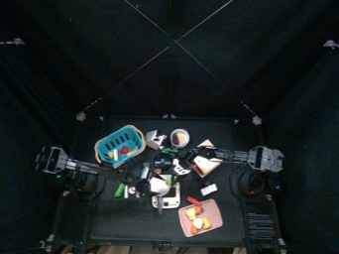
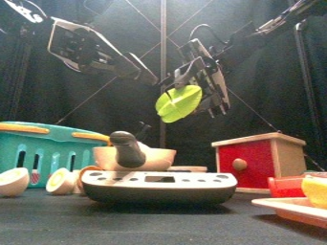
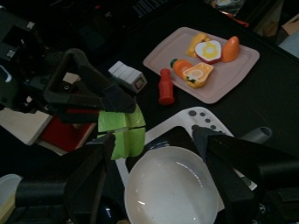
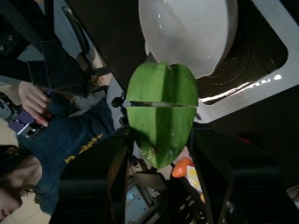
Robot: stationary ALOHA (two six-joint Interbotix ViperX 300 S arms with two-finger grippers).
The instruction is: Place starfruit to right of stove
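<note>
While the right gripper (image 2: pixel 192 91) pinches the green starfruit (image 2: pixel 179 100) in the air above the desk's middle, the left gripper (image 2: pixel 134 65) hangs beside it, its 2 jaws spread.

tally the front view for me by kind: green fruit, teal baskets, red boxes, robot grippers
starfruit: 1
teal basket: 1
red box: 1
grippers: 2 (left gripper open, right gripper shut on the starfruit)
total: 5
</note>
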